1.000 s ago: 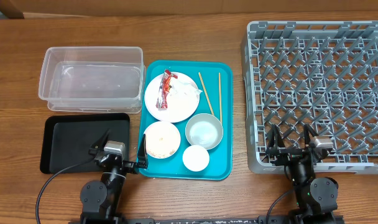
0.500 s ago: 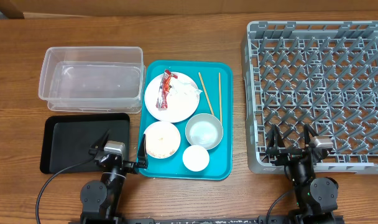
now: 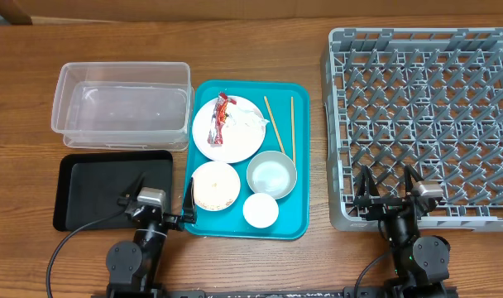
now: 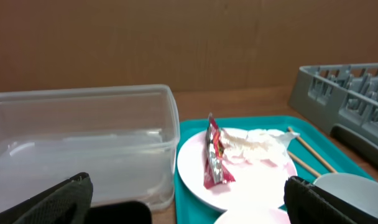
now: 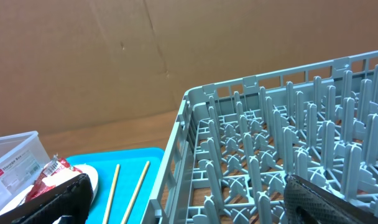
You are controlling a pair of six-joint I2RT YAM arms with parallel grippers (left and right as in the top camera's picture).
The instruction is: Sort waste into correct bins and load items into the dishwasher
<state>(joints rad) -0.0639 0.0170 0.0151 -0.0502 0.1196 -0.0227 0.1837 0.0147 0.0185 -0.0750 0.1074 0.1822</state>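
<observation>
One teal plastic tray [image 3: 297,93] carries one round white plate [image 3: 239,142], one small white bowl [image 3: 197,175] with brown food specks, one grey-rimmed bowl [image 3: 271,174], one small white cup [image 3: 261,210] and two thin wooden chopsticks [image 3: 274,124]. One small red snack wrapper [image 3: 222,117] and one crumpled white tissue [image 3: 250,122] lie on the plate.

Left of the teal tray stand one clear rectangular plastic tub [image 3: 123,105] and, nearer the robot, one flat black rectangular tray [image 3: 94,186]. One large square grey plastic dish rack [image 3: 425,116] sits to the right. All rest on a brown wooden table [image 3: 251,41], with a brown cardboard wall [image 4: 176,43] behind.

The left gripper [image 3: 162,194] hovers between the black and teal trays. The right gripper [image 3: 388,189] is over the rack's near edge. Both are spread wide and hold nothing.
</observation>
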